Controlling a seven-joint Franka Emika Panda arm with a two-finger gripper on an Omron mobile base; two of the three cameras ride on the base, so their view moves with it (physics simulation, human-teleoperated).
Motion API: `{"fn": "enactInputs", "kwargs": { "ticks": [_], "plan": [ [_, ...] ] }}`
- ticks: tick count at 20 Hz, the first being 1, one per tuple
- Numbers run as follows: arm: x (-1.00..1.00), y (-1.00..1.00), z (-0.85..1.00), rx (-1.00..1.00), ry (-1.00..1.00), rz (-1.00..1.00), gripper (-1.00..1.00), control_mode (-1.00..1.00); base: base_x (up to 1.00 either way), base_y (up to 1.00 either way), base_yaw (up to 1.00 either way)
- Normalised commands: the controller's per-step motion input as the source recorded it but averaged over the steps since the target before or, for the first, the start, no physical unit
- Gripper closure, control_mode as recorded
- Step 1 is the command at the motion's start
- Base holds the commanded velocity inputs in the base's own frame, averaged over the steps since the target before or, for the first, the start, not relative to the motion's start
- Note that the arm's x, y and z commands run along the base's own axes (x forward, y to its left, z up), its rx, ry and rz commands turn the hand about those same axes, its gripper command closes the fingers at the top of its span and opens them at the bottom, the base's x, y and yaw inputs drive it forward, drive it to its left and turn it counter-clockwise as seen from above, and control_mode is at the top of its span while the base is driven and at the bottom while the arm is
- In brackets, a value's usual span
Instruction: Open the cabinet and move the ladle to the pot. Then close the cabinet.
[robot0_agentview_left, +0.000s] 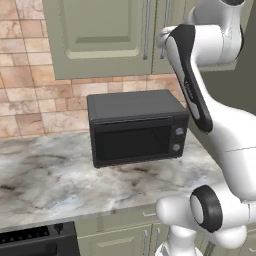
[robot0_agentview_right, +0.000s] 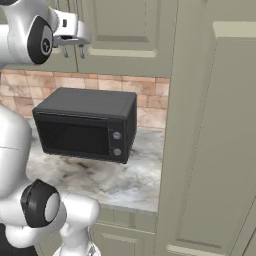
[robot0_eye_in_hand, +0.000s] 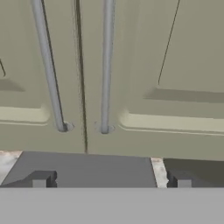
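Note:
The sage-green wall cabinet hangs above the counter with both doors shut. In the hand view its two silver bar handles run upright on either side of the seam between the doors. My gripper is raised in front of the doors' lower edge, a short way off them. It is open, with its dark fingertips set wide apart and nothing between them. It faces the handles' lower ends. The ladle is hidden. The pot is out of view.
A black microwave stands on the marble counter right under the gripper, against a brick backsplash. A tall green panel closes off the right side. A dark stove edge is at the lower left, with base cabinets below the counter.

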Motion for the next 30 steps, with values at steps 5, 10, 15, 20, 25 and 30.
{"fn": "enactInputs", "kwargs": {
  "ticks": [5, 10, 15, 20, 25, 30],
  "plan": [
    [0.43, 0.0, -0.03, 0.0, 0.0, 0.0, -1.0, -1.0, 0.0, 0.0, 0.0],
    [0.38, 0.03, -0.05, 0.0, -0.01, 0.0, -1.0, -1.0, 0.0, 0.0, 0.0],
    [0.43, 0.04, -0.02, 0.0, 0.0, 0.0, -1.0, -1.0, 0.0, 0.0, 0.0],
    [0.38, 0.01, -0.03, 0.01, 0.01, 0.0, -1.0, -1.0, 0.0, 0.0, 0.0],
    [0.37, 0.0, -0.11, 0.0, 0.0, 0.0, -1.0, -1.0, 0.0, 0.0, 0.0],
    [0.3, 0.01, -0.14, 0.0, 0.0, 0.0, -1.0, -1.0, 0.0, 0.0, 0.0]
  ]
}}
